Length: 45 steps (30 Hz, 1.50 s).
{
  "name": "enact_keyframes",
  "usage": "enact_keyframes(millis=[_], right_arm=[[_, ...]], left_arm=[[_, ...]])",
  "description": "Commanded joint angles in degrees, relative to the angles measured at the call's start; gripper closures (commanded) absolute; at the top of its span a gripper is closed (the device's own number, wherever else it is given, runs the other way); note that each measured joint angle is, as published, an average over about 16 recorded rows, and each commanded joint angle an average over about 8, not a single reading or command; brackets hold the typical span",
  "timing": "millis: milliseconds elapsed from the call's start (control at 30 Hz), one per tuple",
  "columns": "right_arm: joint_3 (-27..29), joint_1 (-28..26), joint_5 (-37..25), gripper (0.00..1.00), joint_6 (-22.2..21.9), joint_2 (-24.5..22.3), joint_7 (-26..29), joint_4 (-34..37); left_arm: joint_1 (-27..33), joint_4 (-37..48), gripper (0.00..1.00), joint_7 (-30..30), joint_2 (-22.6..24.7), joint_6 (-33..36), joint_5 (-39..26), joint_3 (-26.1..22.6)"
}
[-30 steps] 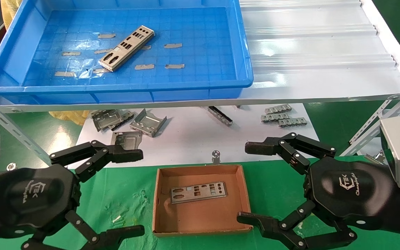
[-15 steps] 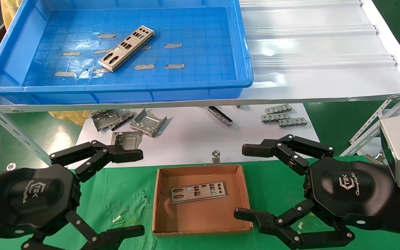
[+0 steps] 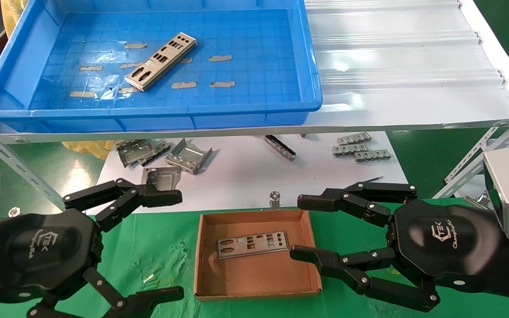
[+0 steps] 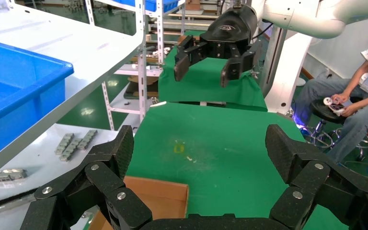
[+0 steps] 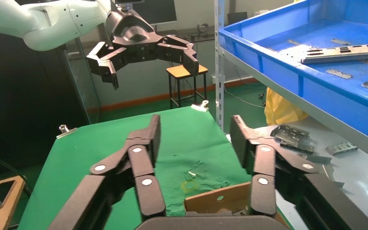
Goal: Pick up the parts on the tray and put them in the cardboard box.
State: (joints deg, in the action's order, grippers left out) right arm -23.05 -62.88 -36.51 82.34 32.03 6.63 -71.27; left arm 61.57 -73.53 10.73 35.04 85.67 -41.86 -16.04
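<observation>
— Where are the parts?

— One part [image 3: 161, 61] lies flat and slanted on the tray [image 3: 312, 95] floor; another [image 3: 252, 244] rests in the cardboard box [image 3: 254, 278] on the green worktop [image 3: 157, 247].

— Your claws?

— My right claw [image 3: 301, 228] hangs beside the box's right wall, partly closed and still closing, empty. My left claw [image 3: 172, 245] sits left of the box, wide open, empty.

— How will the plate handle?

— I judge it light, stiff and slick, hugging the floor. I'd pinch across its long edges near the middle.
</observation>
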Motion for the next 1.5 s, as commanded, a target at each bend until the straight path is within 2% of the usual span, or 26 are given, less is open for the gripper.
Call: enact_keyframes(millis=[33, 1200, 1333, 1500], right_arm=[[0.0, 0.0, 0.0, 1.0, 0.0, 0.0, 0.0, 0.0], [0.0, 0.0, 0.0, 1.0, 0.0, 0.0, 0.0, 0.0], [0.0, 0.0, 0.0, 1.0, 0.0, 0.0, 0.0, 0.0], [0.0, 0.0, 0.0, 1.0, 0.0, 0.0, 0.0, 0.0]], left_arm=[[0.0, 0.0, 0.0, 0.0, 0.0, 0.0, 0.0, 0.0], [0.2, 0.0, 0.0, 0.0, 0.0, -0.1, 0.0, 0.0], [2.5, 0.4, 0.0, 0.8, 0.9, -0.5, -0.6, -0.3], [11.0, 5.3, 0.0, 3.8, 4.7, -1.3, -3.3, -2.2]])
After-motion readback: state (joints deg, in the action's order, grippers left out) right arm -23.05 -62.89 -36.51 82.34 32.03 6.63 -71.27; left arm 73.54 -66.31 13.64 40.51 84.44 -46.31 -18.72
